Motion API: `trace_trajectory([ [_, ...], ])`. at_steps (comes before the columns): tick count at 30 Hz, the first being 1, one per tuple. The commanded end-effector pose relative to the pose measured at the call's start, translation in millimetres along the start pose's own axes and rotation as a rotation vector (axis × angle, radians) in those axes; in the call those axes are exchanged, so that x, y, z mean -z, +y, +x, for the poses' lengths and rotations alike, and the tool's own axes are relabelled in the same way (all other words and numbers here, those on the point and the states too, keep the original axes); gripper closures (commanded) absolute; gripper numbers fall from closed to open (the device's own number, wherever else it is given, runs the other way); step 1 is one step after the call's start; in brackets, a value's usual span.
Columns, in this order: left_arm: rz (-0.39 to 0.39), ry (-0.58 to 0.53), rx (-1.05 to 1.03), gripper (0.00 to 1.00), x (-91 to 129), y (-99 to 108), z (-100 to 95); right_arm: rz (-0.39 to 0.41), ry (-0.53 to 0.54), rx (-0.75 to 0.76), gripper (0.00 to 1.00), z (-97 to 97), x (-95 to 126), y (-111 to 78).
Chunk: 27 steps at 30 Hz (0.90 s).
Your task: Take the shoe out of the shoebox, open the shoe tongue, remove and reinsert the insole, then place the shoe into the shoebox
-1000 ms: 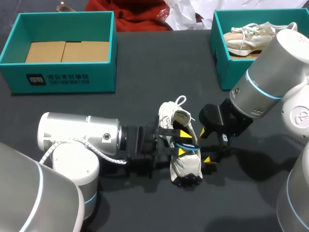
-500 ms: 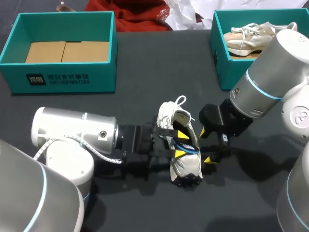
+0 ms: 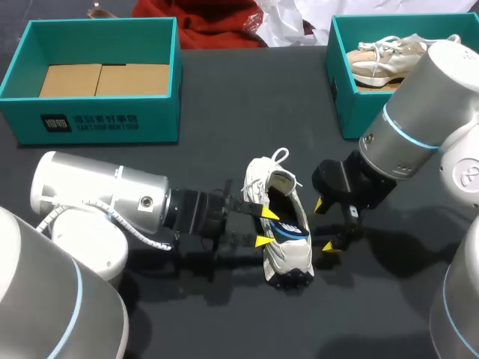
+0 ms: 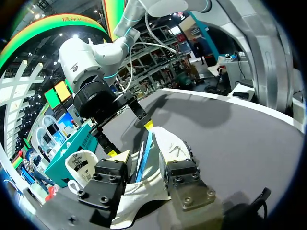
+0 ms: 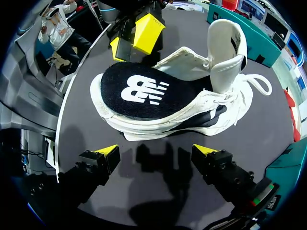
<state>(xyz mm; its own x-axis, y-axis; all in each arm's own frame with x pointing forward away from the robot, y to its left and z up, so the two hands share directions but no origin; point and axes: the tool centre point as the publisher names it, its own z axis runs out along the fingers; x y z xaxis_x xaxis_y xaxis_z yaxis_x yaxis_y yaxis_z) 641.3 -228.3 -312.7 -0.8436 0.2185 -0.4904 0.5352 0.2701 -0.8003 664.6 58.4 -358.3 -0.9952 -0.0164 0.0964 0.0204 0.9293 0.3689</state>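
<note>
shoe (image 3: 281, 253) is seen out of its box, laid on the dark bench (image 3: 224, 105) in the near middle. it is set between the two arms, presumably so that either side can be reached. the tongue (image 5: 228, 45) is folded up and back at the far end of the opening, so the black insole (image 5: 136, 91) is exposed. one blue edge of the insole is seen raised in the left wrist view, and whether it is fully seated cannot be told. the insole step is judged to be the one in hand.

the left tool (image 3: 263, 226) is placed against the shoe's left side, over the side wall. that position would suit steadying the shoe or working the insole. whether anything is clamped there cannot be told.

the right tool (image 3: 324, 224) is held wide and empty just right of the shoe, apart from it, with the shoe lying ahead of it. it is probably placed so that the right wall or the insole can be pinched from that side.

the teal shoebox (image 3: 97, 123) at the far left, lined with cardboard (image 3: 105, 78), is set well apart from the shoe. it is judged to be where the shoe is to be returned. a second teal box (image 3: 343, 97) at the far right is occupied by a beige pair (image 3: 382, 60).
</note>
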Motion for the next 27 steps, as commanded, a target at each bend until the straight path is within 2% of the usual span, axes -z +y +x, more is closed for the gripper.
trace_trajectory([
  [1, -0.024, 0.02, 0.001, 0.62, 19, -5, 3.6, 0.001, -0.003, -0.009, 0.0, 3.5, 12, -12.0],
  [17, -0.031, 0.059, 0.044, 0.6, 57, -5, 0.4, 0.005, 0.009, -0.045, 0.0, 6.9, 34, -40.9],
  [27, -0.015, 0.123, 0.049, 0.6, 81, -7, -6.8, 0.009, 0.017, -0.058, 0.0, 6.6, 35, -42.7],
])
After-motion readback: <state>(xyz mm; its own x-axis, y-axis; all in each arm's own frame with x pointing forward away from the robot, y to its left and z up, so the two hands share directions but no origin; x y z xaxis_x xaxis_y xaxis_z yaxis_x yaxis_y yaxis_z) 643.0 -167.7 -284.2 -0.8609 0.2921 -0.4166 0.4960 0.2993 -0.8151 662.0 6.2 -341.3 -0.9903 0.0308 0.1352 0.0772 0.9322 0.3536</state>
